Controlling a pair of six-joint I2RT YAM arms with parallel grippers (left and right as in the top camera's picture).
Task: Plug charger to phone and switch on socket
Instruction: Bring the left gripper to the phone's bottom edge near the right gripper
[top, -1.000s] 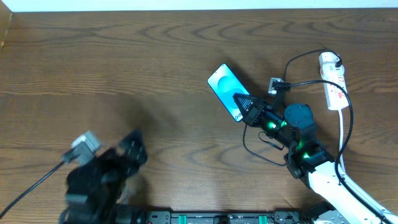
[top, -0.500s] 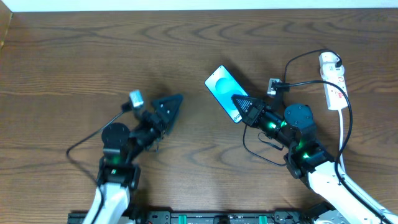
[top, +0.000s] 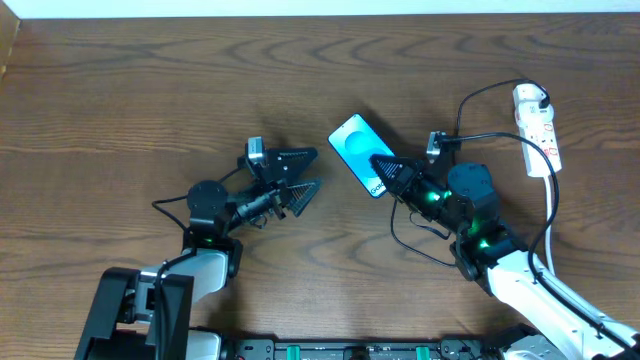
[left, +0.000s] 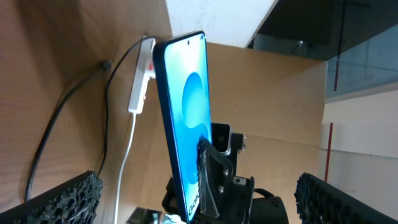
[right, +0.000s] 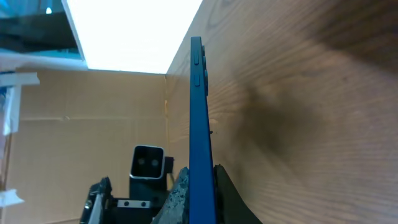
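The phone has a bright blue screen. My right gripper is shut on its lower end and holds it on edge, as the right wrist view shows between the fingers. My left gripper is open and empty, just left of the phone and pointing at it. The left wrist view shows the phone upright ahead of the open jaws. The white socket lies at the far right. The charger's black cable runs from its plug. I cannot make out the connector tip.
Black cable loops on the table under the right arm. In the left wrist view the socket and its white cord lie behind the phone, with a black cable beside them. A cardboard wall stands beyond the table.
My left arm has swung from the near left corner up and to the right, ending open next to the phone. My right gripper and the phone shifted slightly left.
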